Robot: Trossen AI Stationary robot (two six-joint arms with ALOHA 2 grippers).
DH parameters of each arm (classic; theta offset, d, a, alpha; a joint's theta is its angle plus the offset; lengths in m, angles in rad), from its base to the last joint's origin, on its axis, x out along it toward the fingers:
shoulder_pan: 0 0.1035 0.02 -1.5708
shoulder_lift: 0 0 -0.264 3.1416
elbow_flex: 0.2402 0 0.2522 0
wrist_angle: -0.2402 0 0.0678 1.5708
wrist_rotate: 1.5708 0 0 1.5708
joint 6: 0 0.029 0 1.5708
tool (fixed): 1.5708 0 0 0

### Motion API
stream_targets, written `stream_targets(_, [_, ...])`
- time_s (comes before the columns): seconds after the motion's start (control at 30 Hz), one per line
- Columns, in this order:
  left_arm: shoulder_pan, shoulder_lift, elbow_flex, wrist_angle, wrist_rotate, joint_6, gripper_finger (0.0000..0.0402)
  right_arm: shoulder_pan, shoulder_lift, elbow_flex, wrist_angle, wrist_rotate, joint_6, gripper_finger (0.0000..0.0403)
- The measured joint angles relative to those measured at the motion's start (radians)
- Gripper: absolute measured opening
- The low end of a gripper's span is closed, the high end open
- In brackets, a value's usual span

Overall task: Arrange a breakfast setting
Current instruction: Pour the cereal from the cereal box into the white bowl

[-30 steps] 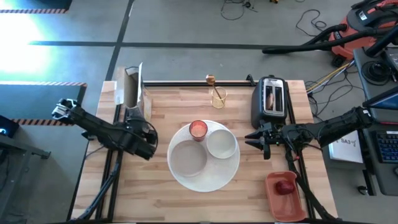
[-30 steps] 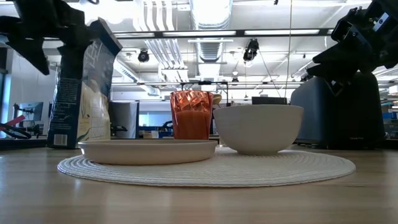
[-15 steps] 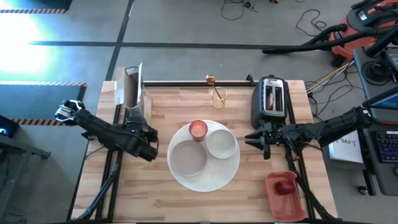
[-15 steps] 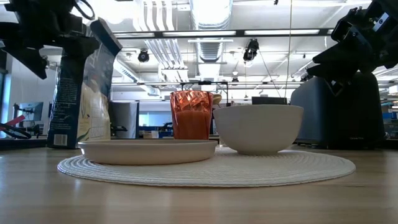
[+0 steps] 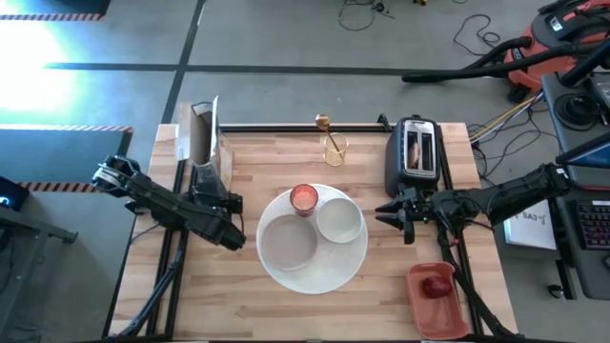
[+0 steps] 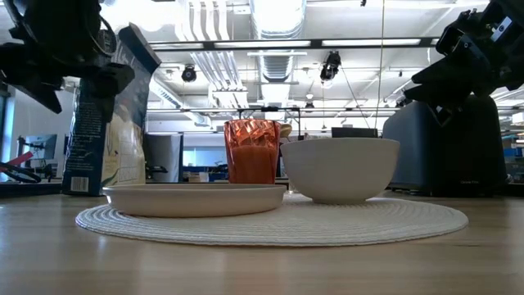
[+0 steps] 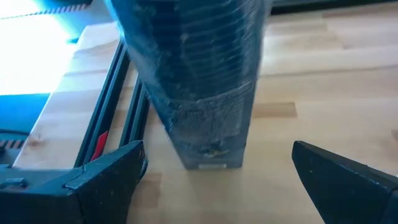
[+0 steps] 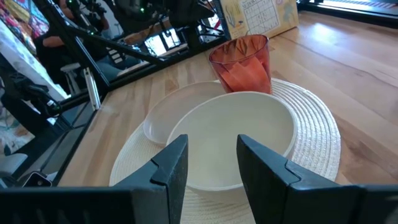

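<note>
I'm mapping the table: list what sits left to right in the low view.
Carton → smaller white plate → pink-red cup → white bowl → toaster.

**Setting: robotics lab / open workshop hall**

Wooden tabletop (image 5: pixel 286 305) on a concrete floor (image 5: pixel 286 38) marked with dark tape lines. Loose cables (image 5: pixel 477 33) and a red shop vacuum (image 5: pixel 562 43) beside it. Low view: exposed ceiling ducts (image 6: pixel 274 20), strip lights, monitors (image 6: pixel 37 147) on desks behind. Keyboard (image 5: pixel 596 224) at the right edge.
</note>
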State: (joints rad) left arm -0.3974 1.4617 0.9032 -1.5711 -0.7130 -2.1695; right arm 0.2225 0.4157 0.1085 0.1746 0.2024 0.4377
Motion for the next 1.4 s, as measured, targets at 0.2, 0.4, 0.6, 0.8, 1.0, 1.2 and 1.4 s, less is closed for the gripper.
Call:
stream_targets(0.2, [0.004,0.023,-0.018,0.000,-0.047,-0.028,0.0391,0.000,0.000,0.000,0.000,0.000,0.000,0.0128])
stream_targets(0.4, [0.035,0.020,-0.068,0.003,-0.083,-0.032,0.0391,0.000,0.000,0.000,-0.001,0.000,0.000,0.0128])
stream_targets(0.6, [0.091,0.019,-0.109,0.032,-0.180,-0.040,0.0391,0.000,0.000,0.000,-0.001,0.000,0.000,0.0128])
stream_targets(0.8, [0.158,0.019,-0.182,0.128,-0.292,-0.031,0.0391,0.000,0.000,0.000,-0.001,0.000,0.000,0.0128])
stream_targets(1.0, [0.185,0.019,-0.229,0.164,-0.363,-0.022,0.0391,0.000,0.000,0.000,-0.001,0.000,0.000,0.0128])
stream_targets(1.2, [0.188,0.019,-0.291,0.225,-0.377,-0.056,0.0370,0.000,0.000,0.000,-0.001,0.000,0.000,0.0128])
stream_targets(1.4, [0.190,0.019,-0.398,0.404,-0.475,-0.065,0.0330,0.000,0.000,0.000,-0.001,0.000,0.000,0.0128])
